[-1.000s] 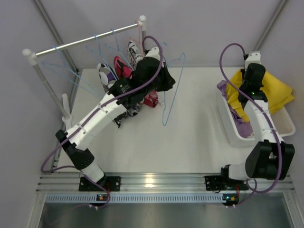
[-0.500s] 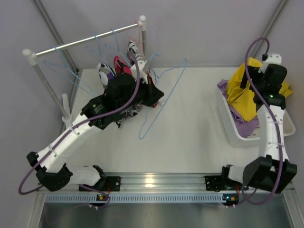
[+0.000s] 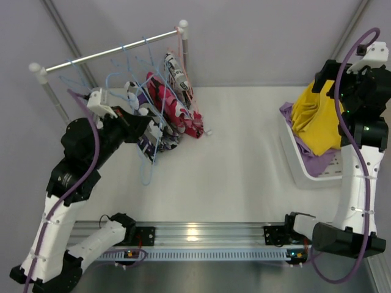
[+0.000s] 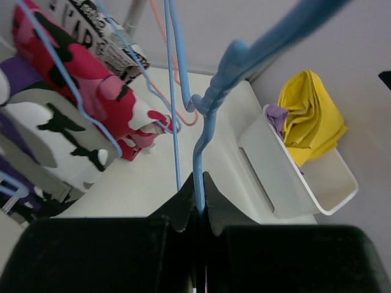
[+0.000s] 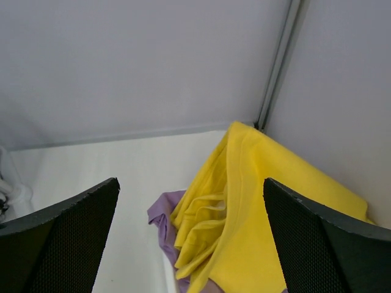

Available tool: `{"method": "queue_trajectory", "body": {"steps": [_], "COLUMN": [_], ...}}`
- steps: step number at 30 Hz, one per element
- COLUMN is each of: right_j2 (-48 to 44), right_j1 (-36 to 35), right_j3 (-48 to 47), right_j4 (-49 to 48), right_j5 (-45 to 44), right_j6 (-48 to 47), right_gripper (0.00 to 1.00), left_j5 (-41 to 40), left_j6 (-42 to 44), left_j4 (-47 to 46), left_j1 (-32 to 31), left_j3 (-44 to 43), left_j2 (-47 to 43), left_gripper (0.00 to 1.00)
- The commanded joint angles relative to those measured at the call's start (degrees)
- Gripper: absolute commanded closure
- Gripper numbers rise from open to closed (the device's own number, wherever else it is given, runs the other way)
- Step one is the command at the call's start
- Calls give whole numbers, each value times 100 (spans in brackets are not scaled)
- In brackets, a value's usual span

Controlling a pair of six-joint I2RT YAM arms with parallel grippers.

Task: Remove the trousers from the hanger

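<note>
My left gripper (image 4: 200,189) is shut on the wire of a bare blue hanger (image 4: 204,140), which it holds beside the rack (image 3: 148,162). Pink-red print trousers (image 3: 173,110) and black-and-white print trousers (image 3: 174,67) hang on hangers at the rail's right end. The pink-red pair (image 4: 91,79) also shows in the left wrist view. Yellow trousers (image 5: 256,213) lie over lilac-purple trousers (image 5: 165,220) in the white bin (image 3: 305,174). My right gripper (image 5: 190,186) hovers above them, open and holding nothing.
The metal rail (image 3: 110,52) stands on white posts at the back left, with several bare blue hangers (image 3: 73,79) on it. A purple-and-white print garment (image 3: 143,143) hangs under my left gripper. The bin stands against the right wall.
My left arm swung the bare blue hanger from the table's middle back left to the rack. My right gripper opened, let go of the yellow trousers and rose above the bin.
</note>
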State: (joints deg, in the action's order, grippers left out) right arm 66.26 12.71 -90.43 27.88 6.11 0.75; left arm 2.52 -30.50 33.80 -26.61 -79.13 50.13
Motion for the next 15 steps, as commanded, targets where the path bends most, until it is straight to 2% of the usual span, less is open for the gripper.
{"method": "queue_trajectory", "body": {"steps": [1,4,8,10,13,15], "right_j2": [176,238,291,309,274,195], "right_j1": [-417,-663,-866,-937,-955,-955], "right_j3": [-168,-80,25,43,122,227], "right_j4": [253,122,-28,-107,-169,-230], "right_j5": [49,-101,-163,-198,-189,-215], "right_j6": [197,188,206,232,241,197], "right_gripper": [0,1,1,0,0,1], "left_j5": [-154,-436,-751,-902,-982,-1139], "left_j6": [-315,-553,-694,-668,-633,-536], "left_j4": [161,399,767,873,926,1032], "left_j1": [663,1200,1501,1501,1501,1501], "left_j3": [170,284,223,197,-84,-523], "left_j2": [-607,-951,-883,-751,-77,302], "left_gripper": [100,100,100,100,100,100]}}
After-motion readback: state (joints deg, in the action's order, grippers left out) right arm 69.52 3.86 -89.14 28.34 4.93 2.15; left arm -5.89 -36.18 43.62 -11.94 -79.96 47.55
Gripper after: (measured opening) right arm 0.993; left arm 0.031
